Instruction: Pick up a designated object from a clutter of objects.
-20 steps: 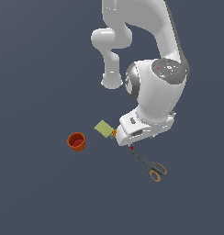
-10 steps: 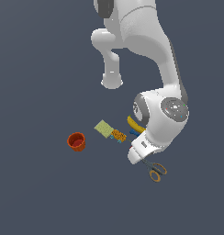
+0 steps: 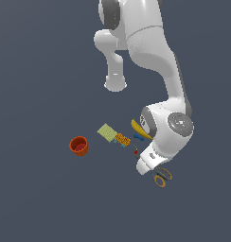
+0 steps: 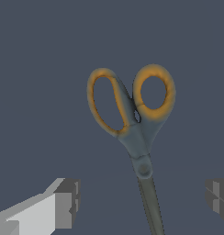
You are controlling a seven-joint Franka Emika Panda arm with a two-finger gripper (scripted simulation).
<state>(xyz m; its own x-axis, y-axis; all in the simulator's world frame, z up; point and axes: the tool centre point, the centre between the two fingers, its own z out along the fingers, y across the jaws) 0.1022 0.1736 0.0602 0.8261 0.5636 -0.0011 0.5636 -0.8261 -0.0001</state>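
Approach step under way: gripper (image 4: pixel 142 199) spread wide, holding nothing, astride the blades of the scissors (image 4: pixel 134 124), which lie flat on the dark surface beyond the banana (image 3: pixel 137 128) and other clutter; next move likely calls for lowering, then closing on the blades.

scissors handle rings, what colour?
Orange-tan rings on the scissors, grading to grey toward the pivot. Clearest in the wrist view.
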